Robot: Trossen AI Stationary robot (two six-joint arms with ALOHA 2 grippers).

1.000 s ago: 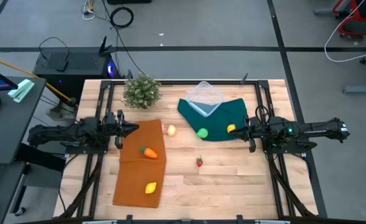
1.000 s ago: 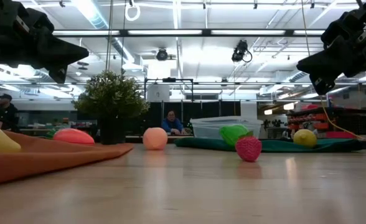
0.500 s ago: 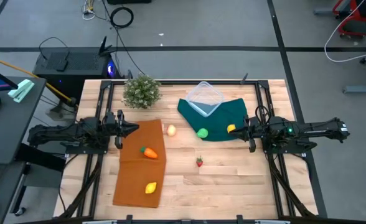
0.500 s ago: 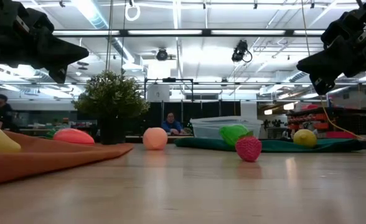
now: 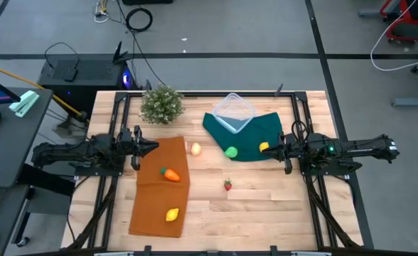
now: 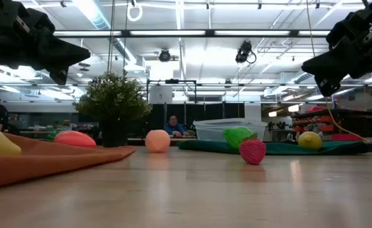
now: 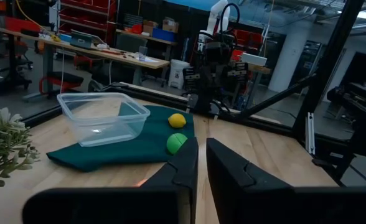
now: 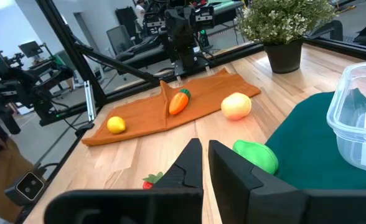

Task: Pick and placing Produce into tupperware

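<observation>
The clear tupperware (image 5: 234, 110) stands empty on a dark green cloth (image 5: 248, 139) at the far middle of the table. A yellow lemon (image 5: 264, 147) and a green ball (image 5: 231, 151) rest on that cloth's near edge. A peach ball (image 5: 195, 148) and a red strawberry (image 5: 227, 185) lie on bare wood. The carrot (image 5: 170, 174) and a second lemon (image 5: 172, 214) lie on an orange cloth (image 5: 159, 195). My left gripper (image 5: 151, 147) hovers at the left, shut and level. My right gripper (image 5: 271, 151) hovers at the right beside the lemon, also shut. Both are high above the table (image 6: 78, 54) (image 6: 309, 65).
A bushy potted plant (image 5: 161, 104) stands at the far left of the table, next to the green cloth. Black frame rails (image 5: 305, 128) run along both sides. Bare wood lies between the two cloths and along the near edge. People show in the room beyond.
</observation>
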